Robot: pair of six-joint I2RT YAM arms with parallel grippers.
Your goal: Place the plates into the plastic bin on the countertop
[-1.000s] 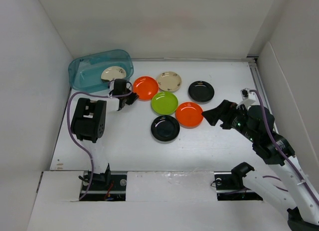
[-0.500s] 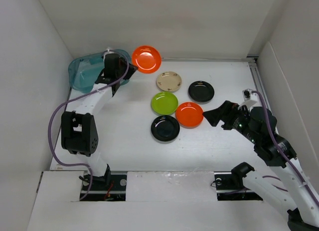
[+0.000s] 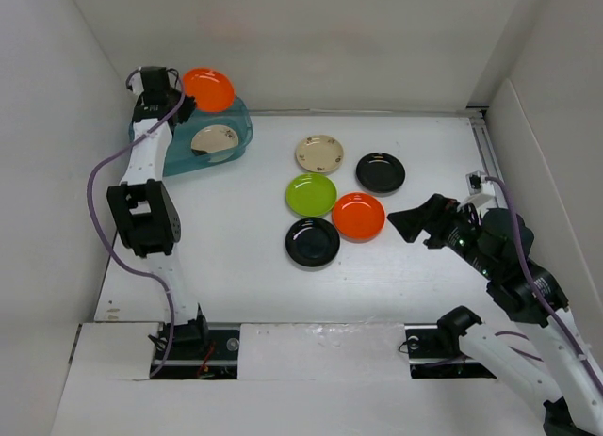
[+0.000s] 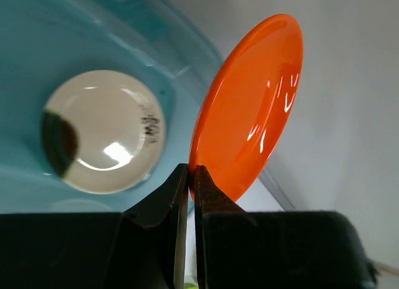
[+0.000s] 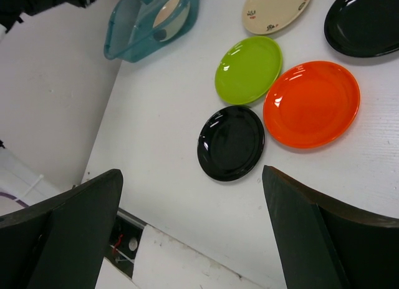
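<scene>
My left gripper [image 3: 179, 99] is shut on the rim of an orange plate [image 3: 208, 88], held tilted above the far edge of the teal plastic bin [image 3: 177, 149]; the pinch shows in the left wrist view [image 4: 191, 176], with the plate [image 4: 249, 108] edge-on. A cream plate [image 3: 214, 139] lies inside the bin [image 4: 37, 27]. On the countertop [image 3: 236, 238] lie a cream plate [image 3: 319, 153], two black plates [image 3: 381, 172] [image 3: 312, 242], a lime green plate [image 3: 311, 194] and an orange plate [image 3: 358, 216]. My right gripper [image 3: 415, 222] is open and empty, right of that orange plate [image 5: 312, 103].
White walls close in the left, back and right sides. The arm bases and cables sit at the near edge. A raised white panel [image 3: 542, 153] stands at the right.
My left arm has swung the orange plate up and left, from beside the bin to above its far edge. The right gripper has barely shifted.
</scene>
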